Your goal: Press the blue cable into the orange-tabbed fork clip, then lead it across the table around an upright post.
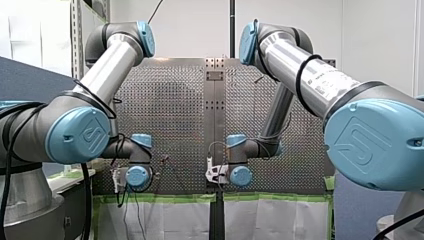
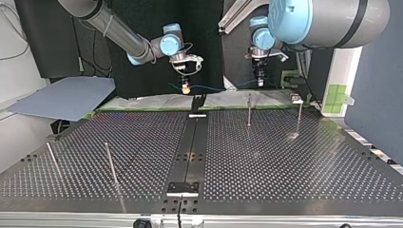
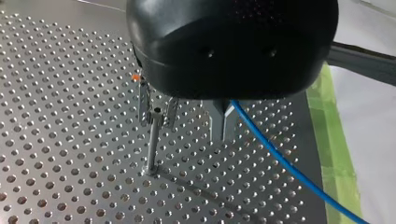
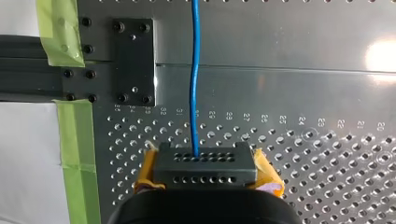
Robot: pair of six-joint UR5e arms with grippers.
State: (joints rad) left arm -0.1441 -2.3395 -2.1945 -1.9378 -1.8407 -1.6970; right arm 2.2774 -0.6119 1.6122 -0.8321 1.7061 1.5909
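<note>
The thin blue cable [image 2: 216, 88] hangs in the air above the far edge of the perforated metal surface [image 2: 285, 161]. It is strung between the two pincers with a slight sag. In the top view its long axis runs left to right, level with that edge.

My right pincer [image 2: 186, 87], the one with yellow pads, is clenched on one end. In the right wrist view the cable points straight ahead from its fingers, over the hole pattern and a plain metal band.

My left pincer [image 3: 222, 122], black with metal fingers, is clenched on the other end. From there the cable slants away toward the green tape strip [image 3: 334, 154] at the surface's border.

Just beside that pincer stands a thin upright metal post [image 3: 152, 140]. Behind its top are two metal prongs with a small orange tab [image 3: 135, 77], partly hidden by the pincer's housing.

In the front view, my left arm [image 1: 107, 65] and my right arm [image 1: 310, 75] both fold at the elbow. Their wrists sit low near the taped edge, and the pincers point down.
</note>
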